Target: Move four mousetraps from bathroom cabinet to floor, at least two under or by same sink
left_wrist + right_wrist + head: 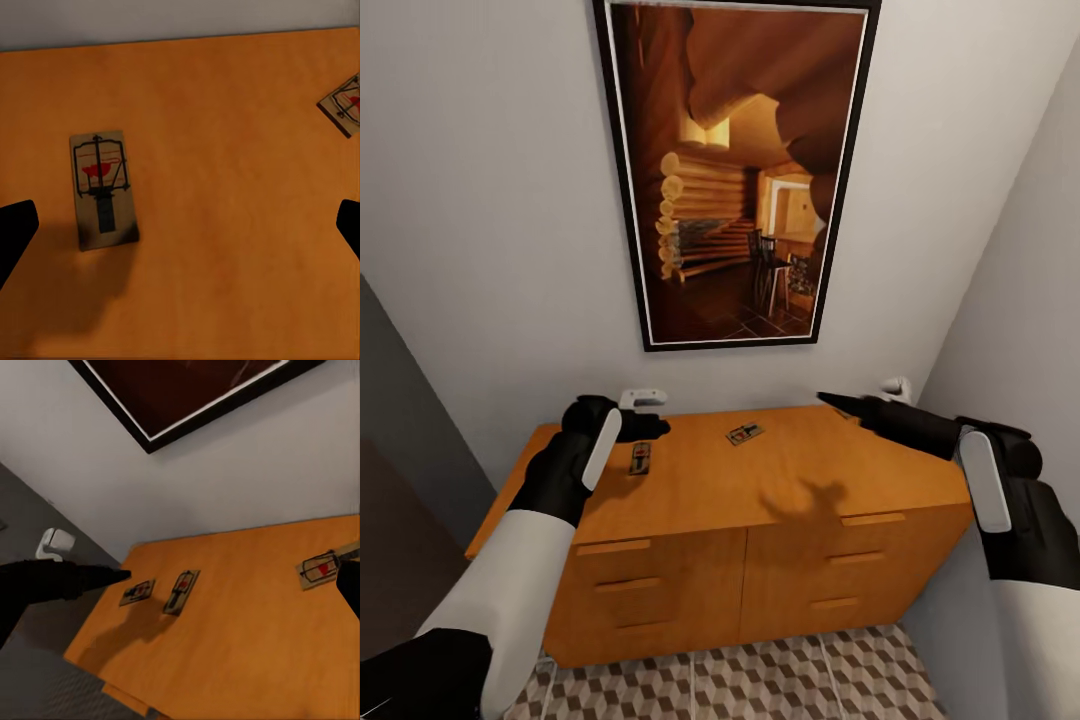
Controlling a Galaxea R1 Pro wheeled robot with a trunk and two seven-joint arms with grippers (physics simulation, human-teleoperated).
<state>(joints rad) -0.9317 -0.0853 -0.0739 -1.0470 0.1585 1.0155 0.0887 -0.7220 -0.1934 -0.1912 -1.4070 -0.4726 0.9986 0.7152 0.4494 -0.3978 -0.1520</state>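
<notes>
Orange-brown cabinet (800, 490), four mousetraps (181, 591) flat on its top.

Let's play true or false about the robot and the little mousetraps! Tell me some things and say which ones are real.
1. The mousetraps lie on top of the cabinet. True: three show in the right wrist view, at and.
2. The left gripper is squeezing a mousetrap. False: it is open, and the nearest mousetrap lies flat between and ahead of its fingers, untouched.
3. A big framed picture hangs on the wall above the cabinet. True.
4. A mousetrap already lies on the bathroom floor. False: the patterned tiles in view carry no mousetrap.
5. A cabinet drawer is pulled open. False: the drawer fronts sit flush.
</notes>
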